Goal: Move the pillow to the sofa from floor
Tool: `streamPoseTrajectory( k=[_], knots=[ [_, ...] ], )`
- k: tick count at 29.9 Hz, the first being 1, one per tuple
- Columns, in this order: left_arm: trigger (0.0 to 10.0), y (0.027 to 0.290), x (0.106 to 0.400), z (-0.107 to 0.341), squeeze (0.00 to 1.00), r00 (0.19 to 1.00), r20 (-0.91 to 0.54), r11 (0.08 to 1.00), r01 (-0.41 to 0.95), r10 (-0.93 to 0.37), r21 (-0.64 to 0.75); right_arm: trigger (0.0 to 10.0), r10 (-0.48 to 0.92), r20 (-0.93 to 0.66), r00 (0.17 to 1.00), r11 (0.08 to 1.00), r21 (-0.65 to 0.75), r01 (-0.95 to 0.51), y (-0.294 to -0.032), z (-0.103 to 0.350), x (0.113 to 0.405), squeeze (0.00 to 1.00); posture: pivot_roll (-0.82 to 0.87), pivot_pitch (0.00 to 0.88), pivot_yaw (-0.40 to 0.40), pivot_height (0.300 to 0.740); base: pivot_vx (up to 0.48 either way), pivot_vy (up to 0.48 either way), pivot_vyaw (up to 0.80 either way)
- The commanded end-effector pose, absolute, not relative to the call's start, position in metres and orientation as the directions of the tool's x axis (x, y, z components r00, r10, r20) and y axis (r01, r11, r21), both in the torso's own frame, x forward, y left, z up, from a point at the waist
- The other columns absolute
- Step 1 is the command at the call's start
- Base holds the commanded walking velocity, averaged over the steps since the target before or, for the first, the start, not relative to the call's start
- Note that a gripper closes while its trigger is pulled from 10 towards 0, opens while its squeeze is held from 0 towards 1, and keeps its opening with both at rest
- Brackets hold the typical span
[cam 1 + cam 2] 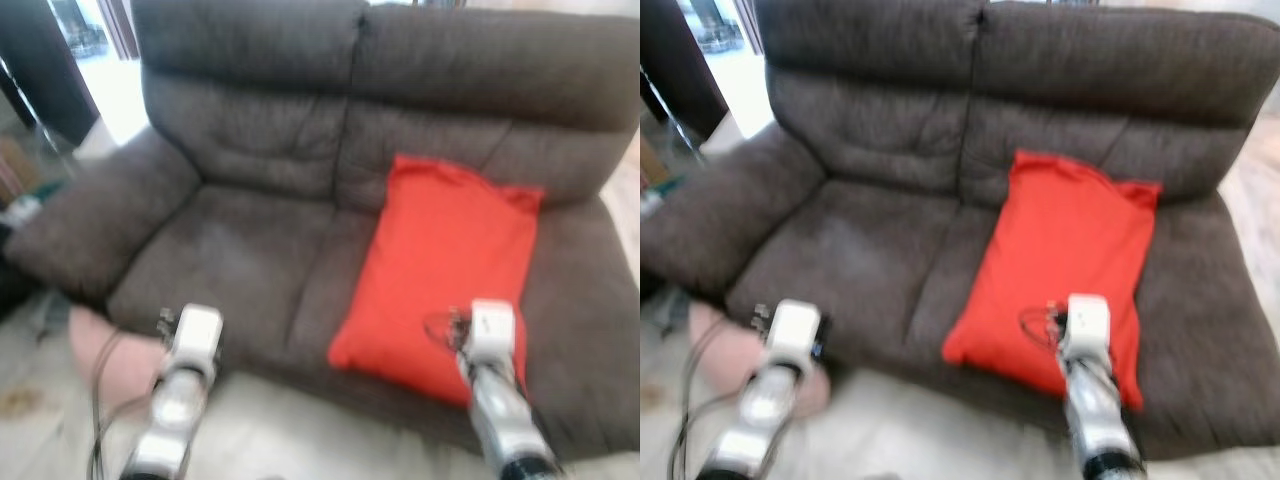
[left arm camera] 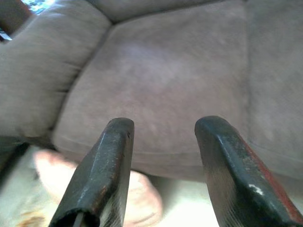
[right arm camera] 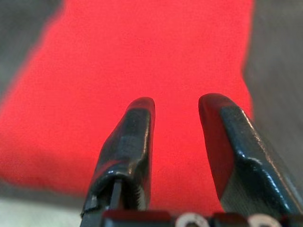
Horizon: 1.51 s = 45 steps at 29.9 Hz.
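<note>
A red pillow [image 1: 445,285] lies on the right seat of the brown sofa [image 1: 250,250], its top edge against the backrest. On the floor by the sofa's front left corner lies a pink pillow [image 1: 110,350], partly hidden behind my left arm [image 1: 190,360]. My left gripper [image 2: 163,125] is open and empty, held before the left seat cushion's front edge, with the pink pillow [image 2: 142,203] below it. My right gripper [image 3: 177,101] is open just over the red pillow [image 3: 142,56], holding nothing.
The sofa's left armrest [image 1: 90,225] juts forward beside the pink pillow. Cables [image 1: 100,400] trail along my left arm. Pale floor [image 1: 300,430] runs in front of the sofa. A bright doorway [image 1: 90,40] opens at the back left.
</note>
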<state>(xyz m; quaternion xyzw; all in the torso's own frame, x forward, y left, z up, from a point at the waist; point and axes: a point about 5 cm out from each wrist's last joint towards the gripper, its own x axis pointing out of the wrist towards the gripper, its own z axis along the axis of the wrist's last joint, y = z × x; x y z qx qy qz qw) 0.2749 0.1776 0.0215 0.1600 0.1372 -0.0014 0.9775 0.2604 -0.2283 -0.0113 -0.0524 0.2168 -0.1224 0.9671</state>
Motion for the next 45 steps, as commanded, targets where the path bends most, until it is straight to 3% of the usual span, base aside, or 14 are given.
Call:
streamPoseTrajectory(
  k=[1,7,18,36,45],
  knots=[
    [10.0,0.185,0.272,0.014,0.0,0.952,-0.303,0.944,0.057,0.047,0.325,10.0,-0.266,-0.467,0.844,0.962,-0.187,0.199,-0.227,-0.023,0.251,0.0,0.15,0.051,-0.025,0.74,0.0,0.36,0.0],
    [10.0,0.198,0.259,-0.005,0.0,0.92,-0.385,0.937,0.065,0.076,0.343,10.0,-0.332,-0.652,0.682,0.94,-0.286,0.185,-0.233,-0.059,0.207,0.0,0.15,0.033,-0.023,0.74,0.0,0.362,0.0],
    [10.0,0.215,0.228,-0.041,0.0,0.822,-0.56,0.932,0.118,0.103,0.344,10.0,-0.27,-0.853,0.447,0.963,-0.229,0.145,-0.223,-0.098,0.134,0.0,0.15,0.024,-0.014,0.74,0.0,0.36,0.0],
    [10.0,0.224,0.173,-0.079,0.0,0.624,-0.765,0.947,0.125,0.157,0.297,10.0,-0.226,-0.861,0.455,0.974,-0.194,0.117,-0.218,-0.099,0.135,0.0,0.13,0.068,-0.01,0.74,0.0,0.361,0.0],
    [10.0,0.225,0.165,-0.083,0.0,0.603,-0.78,0.951,0.109,0.168,0.289,10.0,-0.213,-0.862,0.459,0.977,-0.188,0.101,-0.214,-0.1,0.135,0.0,0.14,0.074,-0.013,0.74,0.0,0.361,0.0]
  ],
)
